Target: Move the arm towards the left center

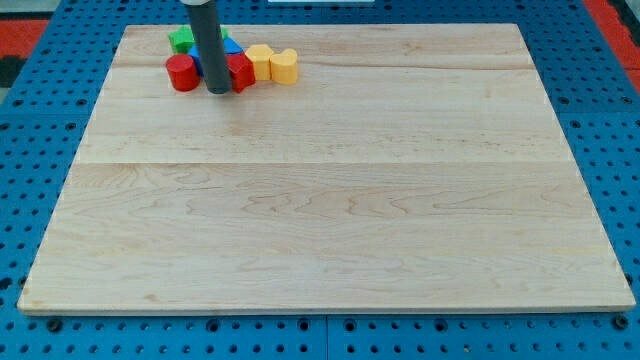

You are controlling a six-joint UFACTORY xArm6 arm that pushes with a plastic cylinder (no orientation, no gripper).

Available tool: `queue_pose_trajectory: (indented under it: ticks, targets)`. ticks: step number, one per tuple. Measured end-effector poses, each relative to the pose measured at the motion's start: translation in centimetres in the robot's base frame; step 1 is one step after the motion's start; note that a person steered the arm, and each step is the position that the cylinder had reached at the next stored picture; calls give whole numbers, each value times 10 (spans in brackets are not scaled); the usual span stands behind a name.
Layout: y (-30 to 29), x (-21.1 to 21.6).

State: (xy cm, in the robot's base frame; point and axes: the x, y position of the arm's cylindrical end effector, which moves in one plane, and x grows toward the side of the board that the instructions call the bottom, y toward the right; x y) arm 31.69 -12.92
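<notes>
One wooden board (330, 190) carries a single cluster of blocks at the view's top left. Red blocks: two, a red cylinder (182, 73) and a second red block (241, 72) of unclear shape. Yellow blocks: two, one (260, 61) beside the other (284, 67). Green blocks: two (182, 40). Blue blocks: two (232, 46), partly hidden. Total visible: eight blocks.

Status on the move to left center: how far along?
Nothing looks done yet. My tip sits at the view's top left, among the block cluster, between the red cylinder and the red block. Left: travel down the view to the board's left-centre edge, away from the blocks.
</notes>
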Motion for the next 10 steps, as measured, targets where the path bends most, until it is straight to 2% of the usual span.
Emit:
queue_pose_trajectory:
  ticks: [1, 3, 5, 8, 10]
  targets:
    - [13, 0]
    - [27, 33]
    - [35, 18]
    - [40, 24]
    - [40, 52]
